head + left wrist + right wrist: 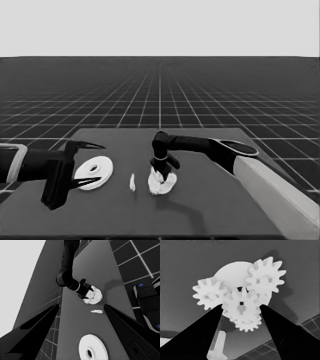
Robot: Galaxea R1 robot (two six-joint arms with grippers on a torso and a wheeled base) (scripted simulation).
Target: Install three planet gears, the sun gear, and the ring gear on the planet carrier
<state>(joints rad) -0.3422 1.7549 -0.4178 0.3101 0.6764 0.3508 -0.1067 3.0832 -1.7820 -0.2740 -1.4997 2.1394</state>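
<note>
The planet carrier (232, 272), the smaller round part, lies at the table's middle (170, 187). Three planet gears sit on it: one (210, 296), another (265, 280), and a third (247, 325) half under the centre gear. My right gripper (241, 306) stands right over the carrier (163, 172), its fingertips touching both sides of the sun gear (241, 302) at the centre. The ring gear (94, 173), the larger round part, lies flat at the table's left. My waiting left gripper (95, 163) hangs open above it and does not hold it.
A thin white piece (132, 182) lies between the two round parts, close to the carrier (96, 311). The right arm's pale grey part (280, 195) fills the lower right corner. Dark machinery with blue lights (147, 307) stands past the table's edge.
</note>
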